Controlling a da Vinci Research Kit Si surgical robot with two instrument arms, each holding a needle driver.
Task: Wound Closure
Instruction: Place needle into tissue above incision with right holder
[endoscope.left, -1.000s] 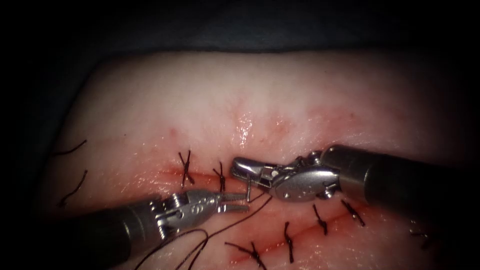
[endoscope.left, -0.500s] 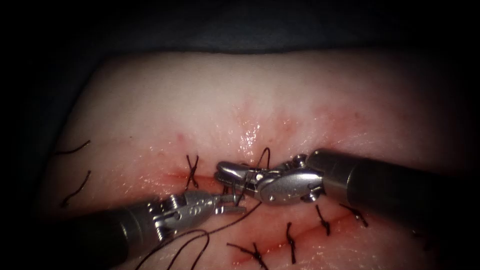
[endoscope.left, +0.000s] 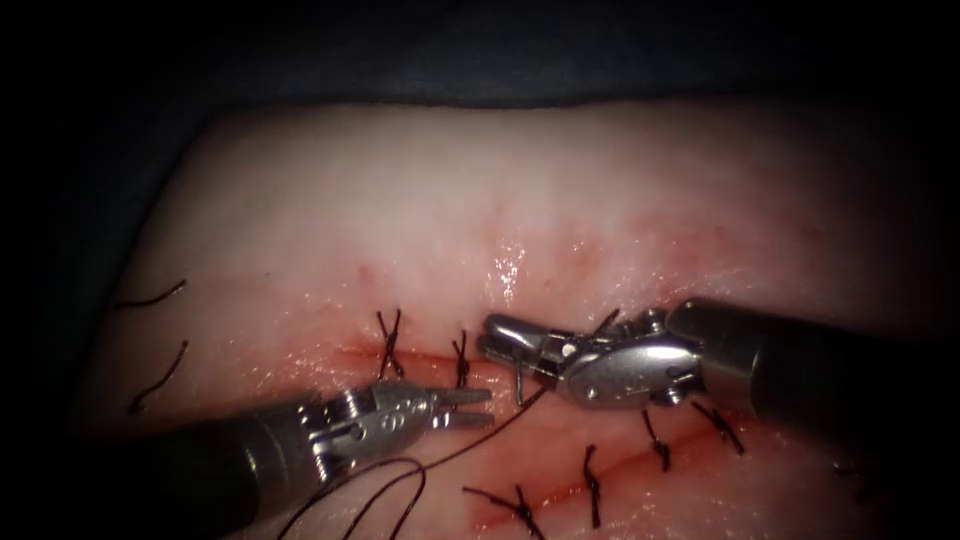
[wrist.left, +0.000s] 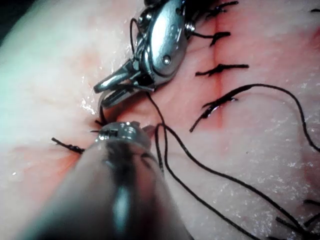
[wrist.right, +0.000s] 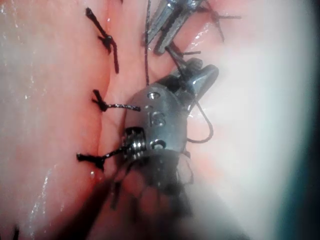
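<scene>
Now my right tool (endoscope.left: 515, 345) clamps the stiff, slippery needle (endoscope.left: 519, 382) near its tail; my left tool (endoscope.left: 470, 408), at eight o'clock, is slightly open, empty.

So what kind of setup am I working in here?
Likely a bench suturing practice rig: a slab of tissue on dark cloth, stitched cuts, and two needle-driver tools, left and right.
</scene>
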